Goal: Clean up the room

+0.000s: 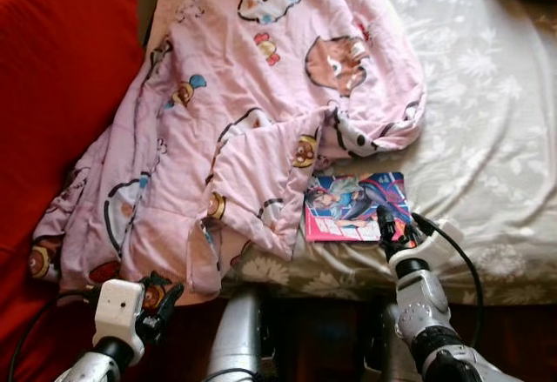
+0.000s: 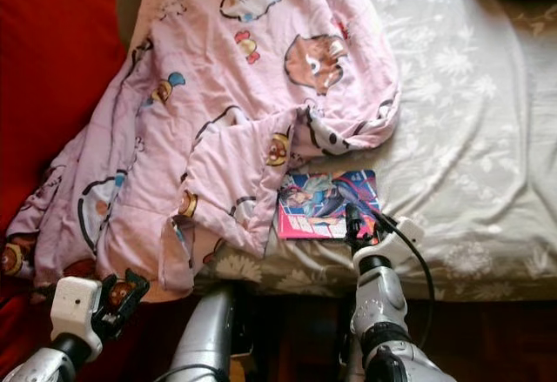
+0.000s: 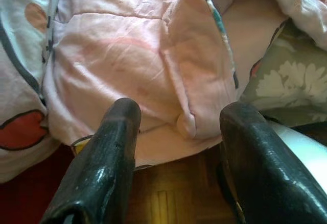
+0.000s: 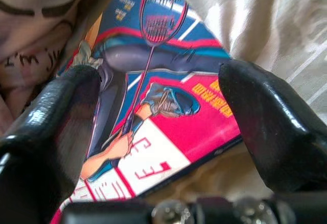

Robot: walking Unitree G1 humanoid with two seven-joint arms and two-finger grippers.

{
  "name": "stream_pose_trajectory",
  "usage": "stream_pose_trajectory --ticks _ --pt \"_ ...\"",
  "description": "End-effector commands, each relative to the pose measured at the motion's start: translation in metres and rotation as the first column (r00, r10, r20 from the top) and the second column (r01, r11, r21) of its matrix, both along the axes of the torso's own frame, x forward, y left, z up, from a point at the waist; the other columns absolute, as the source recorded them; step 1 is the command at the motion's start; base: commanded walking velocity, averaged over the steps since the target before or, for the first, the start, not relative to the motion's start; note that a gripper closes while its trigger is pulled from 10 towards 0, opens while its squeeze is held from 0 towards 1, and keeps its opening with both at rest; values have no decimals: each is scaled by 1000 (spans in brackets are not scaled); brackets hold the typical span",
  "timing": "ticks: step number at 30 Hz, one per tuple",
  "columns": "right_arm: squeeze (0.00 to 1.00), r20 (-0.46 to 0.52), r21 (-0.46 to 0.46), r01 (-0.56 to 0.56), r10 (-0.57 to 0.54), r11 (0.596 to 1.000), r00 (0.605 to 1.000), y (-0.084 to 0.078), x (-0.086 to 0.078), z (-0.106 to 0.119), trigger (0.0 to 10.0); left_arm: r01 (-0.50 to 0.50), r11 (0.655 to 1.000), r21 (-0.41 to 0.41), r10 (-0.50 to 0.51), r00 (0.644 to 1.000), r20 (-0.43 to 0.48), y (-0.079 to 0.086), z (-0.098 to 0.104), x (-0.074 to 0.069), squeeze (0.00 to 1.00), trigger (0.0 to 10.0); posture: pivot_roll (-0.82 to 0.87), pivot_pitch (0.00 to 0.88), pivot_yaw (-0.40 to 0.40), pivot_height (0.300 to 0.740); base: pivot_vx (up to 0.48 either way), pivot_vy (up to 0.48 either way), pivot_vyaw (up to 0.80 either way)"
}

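While one pink cartoon blanket (image 1: 252,112) lies beside one comic book (image 1: 357,206), the right gripper (image 4: 163,132) hovers spread over it; left gripper (image 3: 179,147) gapes below the blanket's hem.

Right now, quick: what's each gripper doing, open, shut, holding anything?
Left gripper: open, holding nothing, pointed at the pink blanket's hanging edge.
Right gripper: open, fingers either side of the comic book on the bed, not gripping.
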State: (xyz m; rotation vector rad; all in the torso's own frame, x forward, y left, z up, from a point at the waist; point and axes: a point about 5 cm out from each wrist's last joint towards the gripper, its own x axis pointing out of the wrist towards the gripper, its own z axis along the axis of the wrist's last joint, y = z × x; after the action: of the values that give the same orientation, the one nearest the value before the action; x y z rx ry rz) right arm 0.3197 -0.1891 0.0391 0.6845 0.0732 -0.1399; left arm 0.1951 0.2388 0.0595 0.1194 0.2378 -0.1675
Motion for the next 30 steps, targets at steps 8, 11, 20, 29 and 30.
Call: stream_pose_trajectory --ticks 8,11,20,29,30 --pt "0 80 21 96 -97 995 992 -19 -3 7 10000 -17 1000 9 17 998 -53 8 -4 -10 0 10000 241 373 187 606 0 0 0" --pt "0 72 27 92 -94 995 993 -20 -5 4 10000 -15 1000 8 16 998 -55 8 -4 -10 0 10000 242 372 187 606 0 0 0" --pt "0 47 161 21 -28 987 998 -10 -13 -11 10000 -21 1000 16 22 998 -63 10 -3 -15 0 10000 263 381 195 606 0 0 0" --pt "0 23 216 44 -50 975 998 -15 -18 -17 10000 -19 999 28 21 997 -76 13 -2 -20 0 10000 278 390 207 606 0 0 0" --pt "0 20 217 42 -47 975 999 -15 -18 -18 10000 -19 999 28 21 997 -76 13 -2 -20 0 10000 279 392 208 606 0 0 0"
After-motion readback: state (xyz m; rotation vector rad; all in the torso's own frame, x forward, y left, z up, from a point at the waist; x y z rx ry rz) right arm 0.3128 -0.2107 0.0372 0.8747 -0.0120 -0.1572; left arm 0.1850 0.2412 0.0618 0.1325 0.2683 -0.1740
